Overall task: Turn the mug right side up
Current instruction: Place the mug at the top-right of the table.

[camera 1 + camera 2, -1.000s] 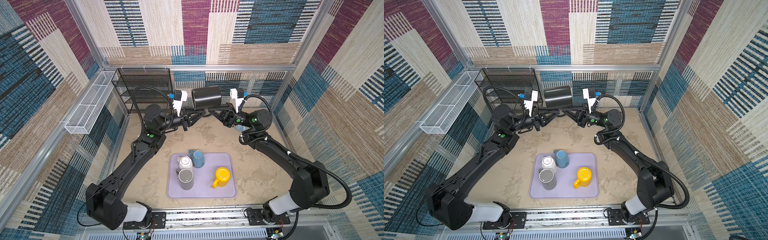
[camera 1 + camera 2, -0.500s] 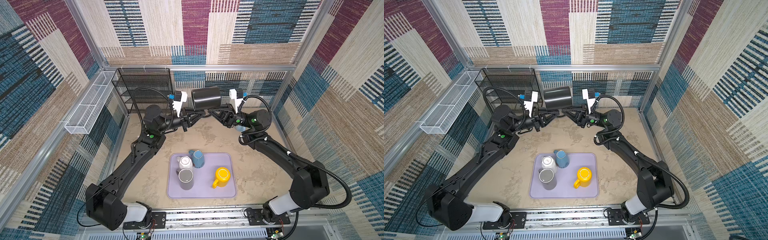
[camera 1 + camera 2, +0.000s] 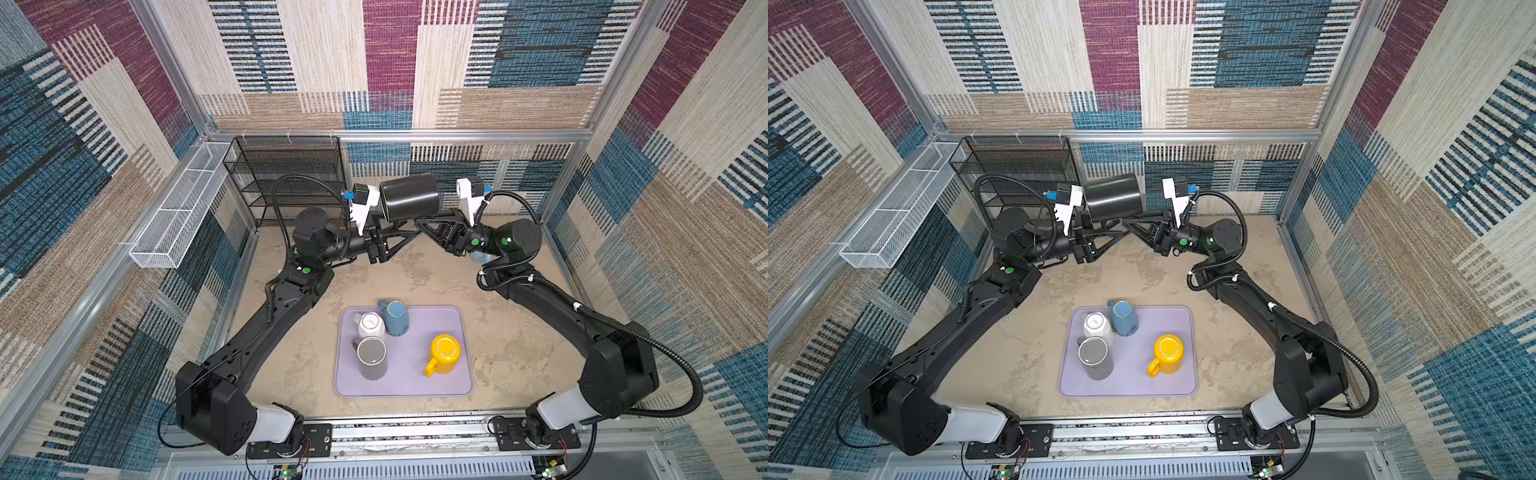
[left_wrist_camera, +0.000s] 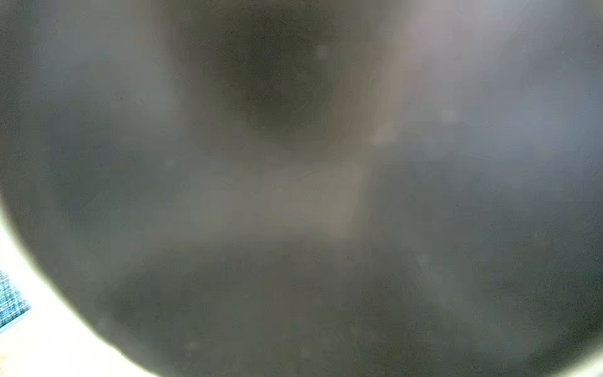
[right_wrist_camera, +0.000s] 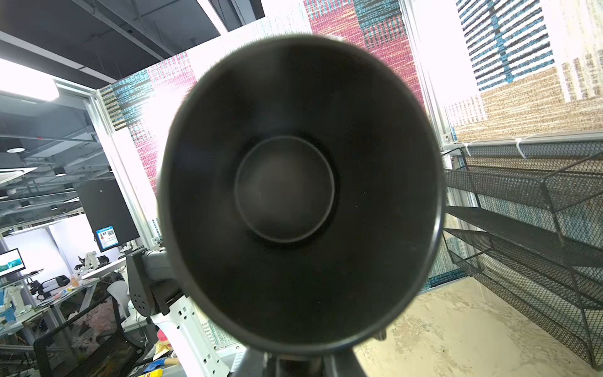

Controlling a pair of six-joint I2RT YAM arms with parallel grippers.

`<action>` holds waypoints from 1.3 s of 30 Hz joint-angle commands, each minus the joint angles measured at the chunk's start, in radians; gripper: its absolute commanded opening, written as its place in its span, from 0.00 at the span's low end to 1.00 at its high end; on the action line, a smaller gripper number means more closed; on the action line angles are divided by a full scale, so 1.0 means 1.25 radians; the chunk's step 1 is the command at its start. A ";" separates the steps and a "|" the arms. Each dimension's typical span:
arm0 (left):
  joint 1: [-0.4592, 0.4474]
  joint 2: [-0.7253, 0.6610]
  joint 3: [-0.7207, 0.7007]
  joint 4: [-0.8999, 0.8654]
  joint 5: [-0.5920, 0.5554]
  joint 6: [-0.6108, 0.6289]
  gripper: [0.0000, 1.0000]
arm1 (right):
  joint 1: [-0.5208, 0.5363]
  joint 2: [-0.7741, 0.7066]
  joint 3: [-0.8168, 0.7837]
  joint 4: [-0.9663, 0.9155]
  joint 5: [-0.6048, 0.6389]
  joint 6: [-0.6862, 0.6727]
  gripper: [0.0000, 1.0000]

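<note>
- The tabletop (image 3: 374,274) is a matte slab, sandy beige and mottled. The stretch beyond the tray gives the arms room to turn a mug in the air.
- Two black arms reach from the near rail and meet at the far middle, facing each other under one load. I read this pose as a mid-air pass or re-grip for the flip.
- A black wire-mesh rack (image 3: 286,174) stands in the far left corner, and a white mesh basket (image 3: 178,208) hangs on the left wall. Both are well apart from the work.
- A lilac tray (image 3: 461,378), smooth with rounded corners and a low lip, lies at the near middle.
- The black mug (image 3: 409,202) is aloft at the far middle, lying on its side well above the tabletop. It is a plain, slightly glossy cylinder.
- Its mouth faces the right arm — the right wrist view looks straight inside (image 5: 284,189), down to the round bottom. The left wrist view is only a dark blur, probably the mug's base close to the lens.
- The left end effector (image 3: 399,235) and the right end effector (image 3: 430,224) both sit just under the mug. The right is clenched on the mug and the left is opening to release it.
- On the tray, the grey mug (image 3: 371,353), white mug (image 3: 371,324) and blue mug (image 3: 395,318) crowd together at the left. The yellow mug (image 3: 444,351) stands apart to the right. All four appear to be mouth down.
</note>
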 commanded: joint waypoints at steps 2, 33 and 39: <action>0.000 -0.002 0.007 -0.025 0.009 0.030 0.72 | 0.001 -0.005 -0.001 0.031 0.026 -0.009 0.00; 0.001 -0.127 -0.141 -0.203 -0.114 0.108 0.81 | -0.065 -0.046 -0.045 -0.451 0.219 -0.295 0.00; 0.001 -0.135 -0.169 -0.201 -0.128 0.097 0.81 | -0.083 -0.042 -0.051 -0.554 0.318 -0.343 0.00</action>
